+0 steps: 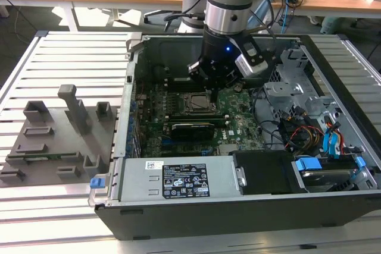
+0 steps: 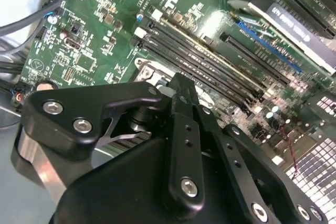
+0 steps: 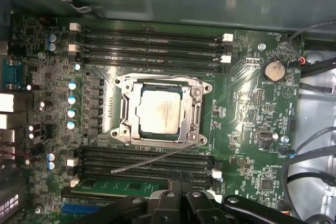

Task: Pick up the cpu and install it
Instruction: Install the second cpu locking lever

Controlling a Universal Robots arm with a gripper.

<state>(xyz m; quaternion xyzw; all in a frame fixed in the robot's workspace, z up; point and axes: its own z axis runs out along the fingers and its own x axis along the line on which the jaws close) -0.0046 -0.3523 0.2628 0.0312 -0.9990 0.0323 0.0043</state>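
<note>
Misalignment is looming as the black pincer [image 1: 209, 87], shut on nothing, is hovering above the silver-topped square cpu [image 3: 160, 113] sitting in the socket, at the green motherboard's [image 3: 247, 129] centre.

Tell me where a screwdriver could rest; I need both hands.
Free: the slatted table behind the grey fixture blocks, and its strip right of the computer case. Crowded: the motherboard around the cpu, under the claw.
</note>
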